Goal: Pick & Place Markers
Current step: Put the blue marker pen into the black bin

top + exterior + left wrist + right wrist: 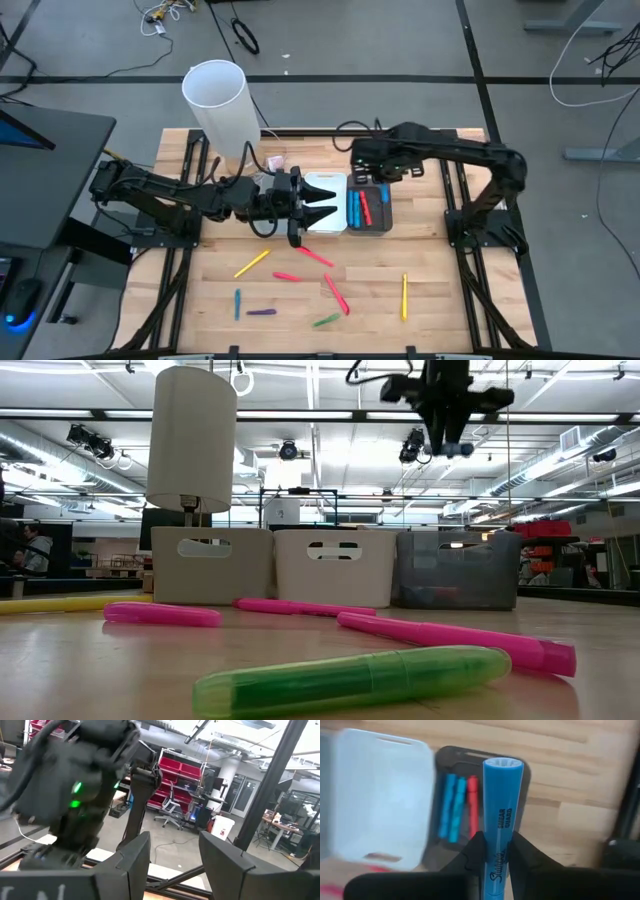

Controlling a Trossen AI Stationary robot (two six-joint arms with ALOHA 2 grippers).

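Overhead looks down; low view level across table [420, 300]

1. Even, bright overhead light fills the high view; the arms cast only soft, short shadows on the wooden table [420, 260].
2. In the low view the ceiling lights [330, 455] glare white, and the green marker [350, 678] nearest the lens is soft and out of focus.
3. The left wrist view is motion-blurred on the nearby dark arm housing [70, 785], while the room behind stays clearer.
4. In the right wrist view the blue marker [502, 810] is sharp, but the white bin [380, 800] is smeared and washed out.
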